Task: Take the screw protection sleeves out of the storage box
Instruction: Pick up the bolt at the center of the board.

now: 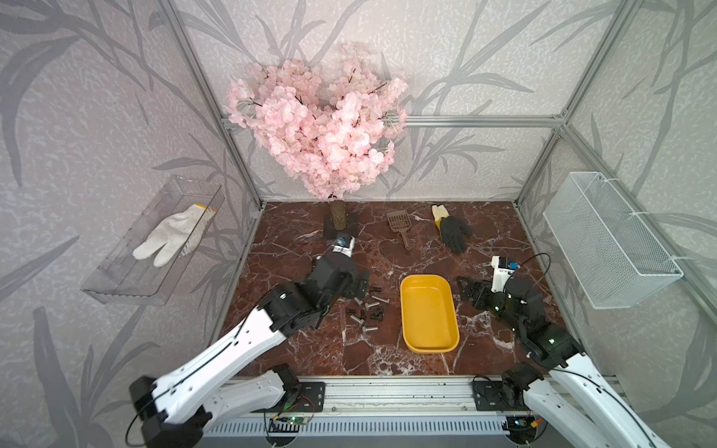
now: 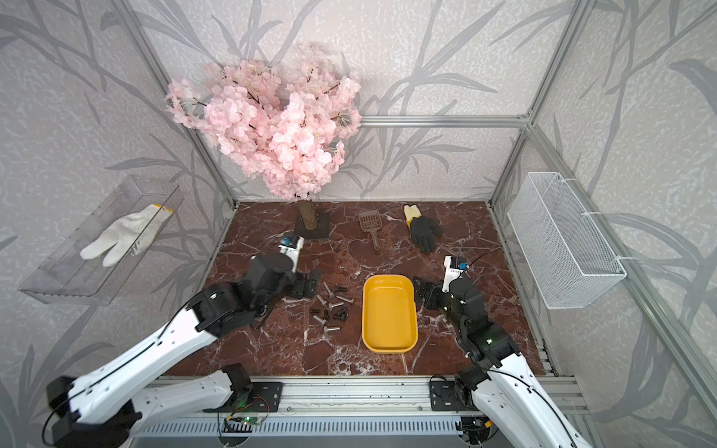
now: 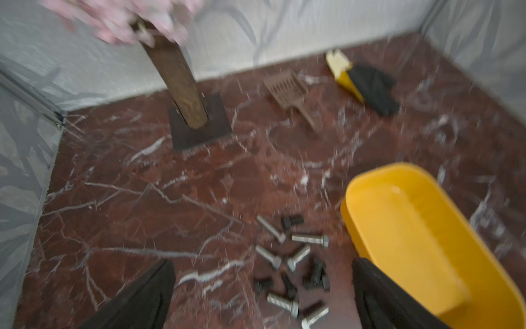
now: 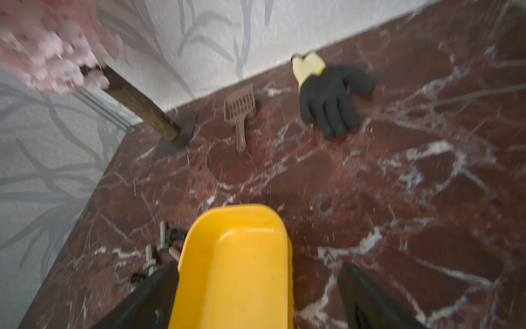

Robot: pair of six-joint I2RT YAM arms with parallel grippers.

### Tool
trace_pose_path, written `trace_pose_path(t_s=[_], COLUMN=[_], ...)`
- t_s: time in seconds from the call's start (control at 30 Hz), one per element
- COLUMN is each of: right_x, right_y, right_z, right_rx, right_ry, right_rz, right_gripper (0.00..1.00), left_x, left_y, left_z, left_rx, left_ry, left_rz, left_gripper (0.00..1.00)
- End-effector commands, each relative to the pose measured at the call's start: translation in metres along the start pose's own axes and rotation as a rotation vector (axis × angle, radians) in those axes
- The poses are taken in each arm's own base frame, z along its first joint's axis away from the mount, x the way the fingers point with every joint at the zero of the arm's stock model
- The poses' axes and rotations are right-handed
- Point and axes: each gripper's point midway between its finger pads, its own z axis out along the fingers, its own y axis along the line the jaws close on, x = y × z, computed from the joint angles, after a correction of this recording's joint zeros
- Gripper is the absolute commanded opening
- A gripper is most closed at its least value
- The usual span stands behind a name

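I see the storage box (image 1: 428, 318) as a shallow yellow plastic tray, smooth and glossy, rectangular with rounded corners and a raised rim. It sits a little right of centre on the red-brown, white-veined marble-look tabletop (image 1: 302, 349). Inside it I see only its own yellow floor.

The screw protection sleeves (image 1: 375, 314) lie on the tabletop just left of the tray. They are stubby matte black cylinders, loosely scattered among shiny threaded silver bolts (image 1: 378, 299) with hex heads.

At the left edge of the frame a clear plastic bin (image 1: 128, 279) holds a white knitted glove (image 1: 170, 236). At the right edge hangs a white wire-mesh basket (image 1: 605, 248). Along the back stand a pink blossom tree (image 1: 318, 128) with a rough wooden trunk, a brown slotted scoop (image 1: 399, 225) and a black glove (image 1: 454, 230) with a cream cuff.

The left arm (image 1: 240, 341) reaches up from the lower left. The left gripper (image 1: 361, 285) is at the upper left edge of the scatter, jaws spread wide and gripping nothing. In the left wrist view its dark fingers (image 3: 136, 299) frame the sleeves and bolts.

The right arm (image 1: 582, 380) is folded at the lower right. The right gripper (image 1: 467, 291) points left, just beside the tray's upper right corner, jaws parted. The right wrist view is blurred, so I cannot tell whether a finger touches the rim.
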Motion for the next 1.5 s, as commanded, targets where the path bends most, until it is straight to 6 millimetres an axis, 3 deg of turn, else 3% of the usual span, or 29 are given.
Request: trace_pose_path(t_s=[0.0, 0.17, 0.43, 0.6, 1.1, 1.47], right_x=[0.043, 0.050, 0.058, 0.062, 0.071, 0.075], right_y=[-0.009, -0.004, 0.002, 0.008, 0.008, 0.005], right_z=[-0.009, -0.015, -0.018, -0.015, -0.006, 0.000], right_rx=[0.051, 0.063, 0.046, 0.030, 0.080, 0.105], right_ry=[0.196, 0.239, 0.269, 0.282, 0.302, 0.316], right_rz=[0.029, 0.002, -0.002, -0.009, -0.059, -0.070], right_gripper=[0.92, 0.89, 0.81, 0.78, 0.69, 0.66], left_x=[0.061, 0.084, 0.135, 0.157, 0.182, 0.184], left_y=[-0.002, -0.039, -0.068, -0.078, -0.095, -0.095], left_z=[0.009, 0.030, 0.053, 0.062, 0.097, 0.112], left_rx=[-0.110, -0.007, 0.106, 0.141, 0.156, 0.149], left_ry=[0.303, 0.425, 0.638, 0.707, 0.786, 0.796], left_rz=[0.258, 0.401, 0.524, 0.569, 0.626, 0.607], left_gripper=[1.00, 0.95, 0.72, 0.69, 0.52, 0.47])
